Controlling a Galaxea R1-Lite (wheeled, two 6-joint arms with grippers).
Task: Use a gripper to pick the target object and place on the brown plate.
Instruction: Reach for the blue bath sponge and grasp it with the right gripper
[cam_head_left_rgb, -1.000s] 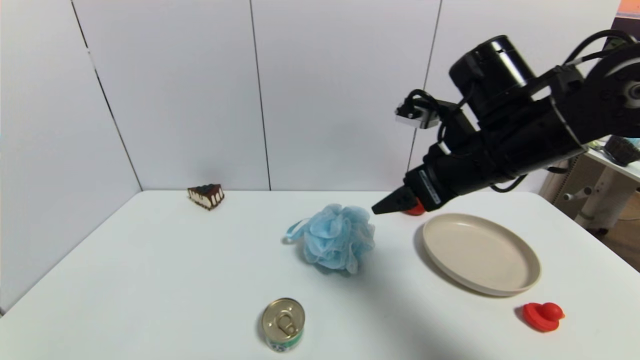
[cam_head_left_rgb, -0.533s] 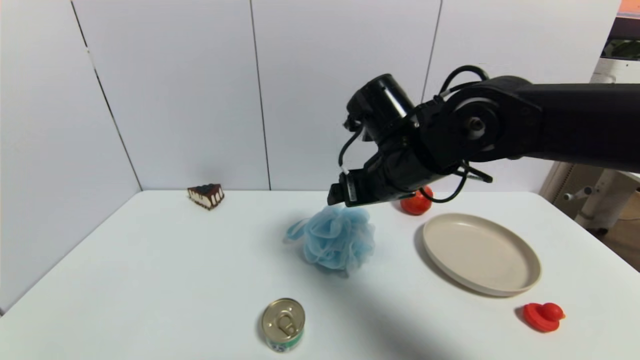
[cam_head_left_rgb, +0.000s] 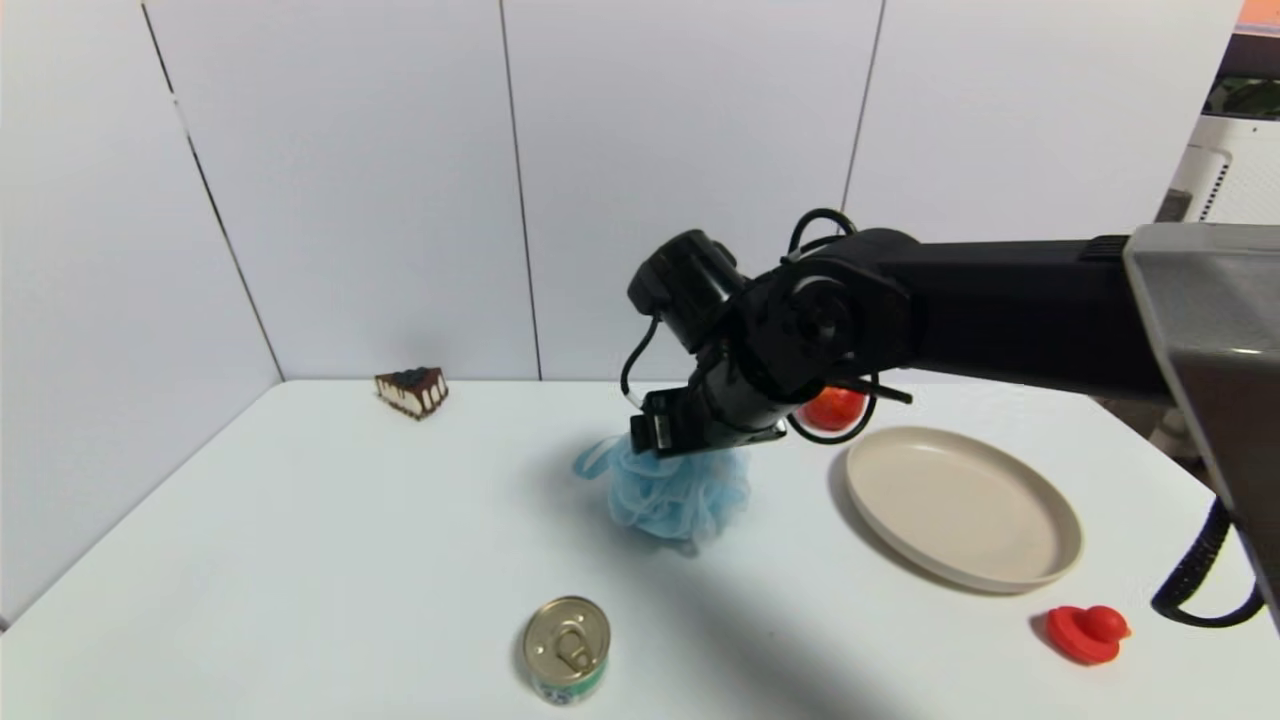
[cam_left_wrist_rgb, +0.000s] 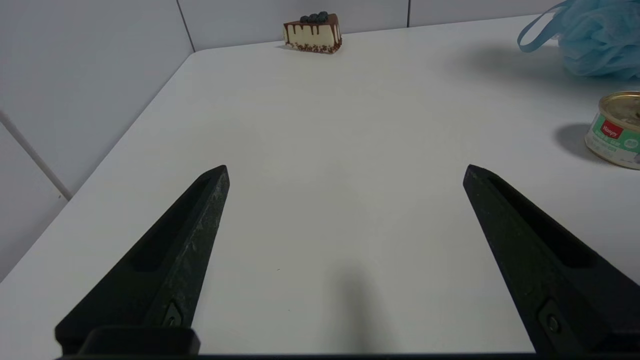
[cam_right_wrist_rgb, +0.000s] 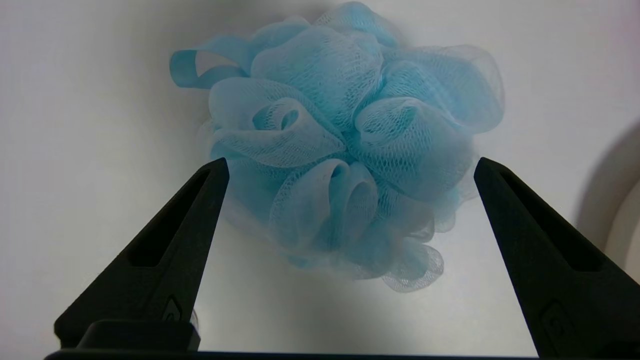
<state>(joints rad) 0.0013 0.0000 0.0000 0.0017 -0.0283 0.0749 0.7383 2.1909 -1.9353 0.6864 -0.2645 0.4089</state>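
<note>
— Pouf (cam_head_left_rgb: 678, 500) location? 
— Mid-table (cam_head_left_rgb: 300, 560), lying on the white top just left of the brown plate (cam_head_left_rgb: 962, 505), its blue loop toward the cake slice (cam_head_left_rgb: 411, 390). 
— And the right gripper (cam_right_wrist_rgb: 350, 165)? 
— Directly above the pouf, pointing down, fingers (cam_right_wrist_rgb: 170, 250) spread wide to either side of it, not touching the mesh. 
— Left gripper (cam_left_wrist_rgb: 345, 170)? 
— Low over bare table, fingers wide apart, holding nothing; a tin can (cam_head_left_rgb: 567, 648) sits near it.

The head camera looks forward and down across the white table (cam_head_left_rgb: 300, 560). The right wrist camera faces straight down, close over the fluffy light blue mesh pouf (cam_right_wrist_rgb: 345, 145). The left wrist camera looks low along the tabletop, apparently from its near left side, sharing that pouf (cam_left_wrist_rgb: 595, 40).
</note>
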